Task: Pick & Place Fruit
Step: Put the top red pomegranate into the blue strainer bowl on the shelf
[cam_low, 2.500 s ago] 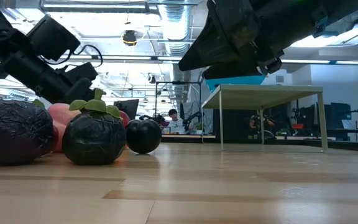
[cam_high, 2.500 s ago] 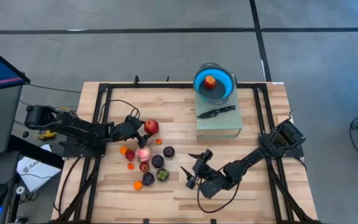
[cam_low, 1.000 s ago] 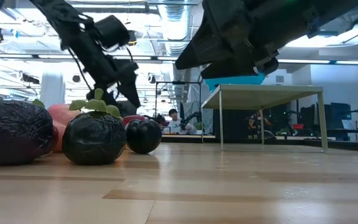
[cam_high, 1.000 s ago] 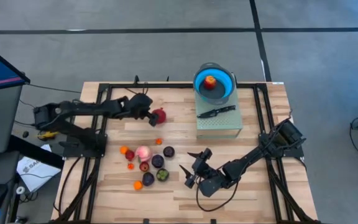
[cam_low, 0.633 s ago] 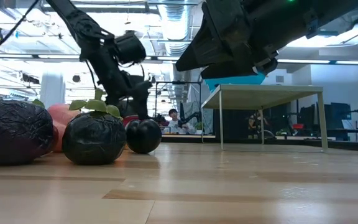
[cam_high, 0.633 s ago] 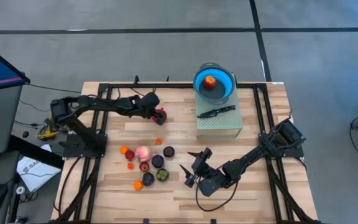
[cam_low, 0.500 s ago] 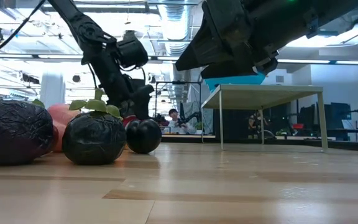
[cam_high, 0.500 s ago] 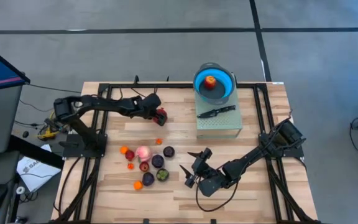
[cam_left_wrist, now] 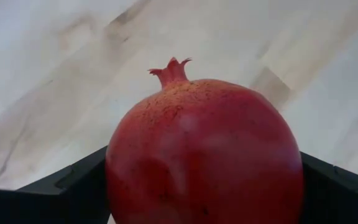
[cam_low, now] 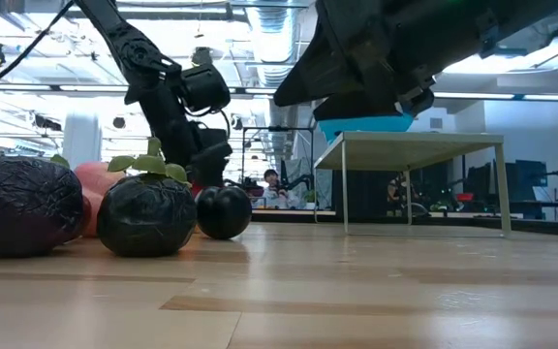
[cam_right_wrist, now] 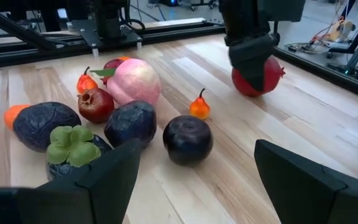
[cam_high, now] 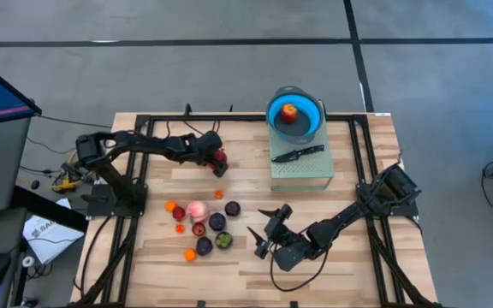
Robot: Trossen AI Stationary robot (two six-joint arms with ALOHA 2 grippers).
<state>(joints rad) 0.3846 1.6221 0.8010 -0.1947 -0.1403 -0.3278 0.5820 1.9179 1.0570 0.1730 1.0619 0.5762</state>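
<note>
My left gripper [cam_high: 216, 157] is shut on a red pomegranate [cam_left_wrist: 204, 155] over the far left part of the table, low above the wood. It also shows in the right wrist view [cam_right_wrist: 255, 73]. The other fruit lies in a cluster [cam_high: 199, 224] on the table: a pink peach [cam_right_wrist: 133, 81], a dark purple plum [cam_right_wrist: 188, 138], dark rough fruit, a small pomegranate and tiny orange ones. A red-yellow fruit [cam_high: 289, 112] sits in the blue bowl [cam_high: 313, 113]. My right gripper [cam_high: 262, 231] is open and empty, just right of the cluster. My left gripper pinches the pomegranate's two opposite sides [cam_left_wrist: 114, 180] between its two fingers [cam_left_wrist: 73, 186]. The fingers slant down from the table's left. The fruit's crown [cam_left_wrist: 171, 68] points away from the wrist. I cannot tell whether its underside touches the table.
The blue bowl stands on a pale green box [cam_high: 302, 171] at the far right. A black knife [cam_high: 298, 154] lies on the box. Black frame rails [cam_high: 135, 171] run along the table's left and right sides. Bare wood lies between the cluster and the box.
My left gripper, shut on the pomegranate, has stayed low above the table while the arm has stretched out. Seen from above, the fruit has moved toward the table's far edge.
</note>
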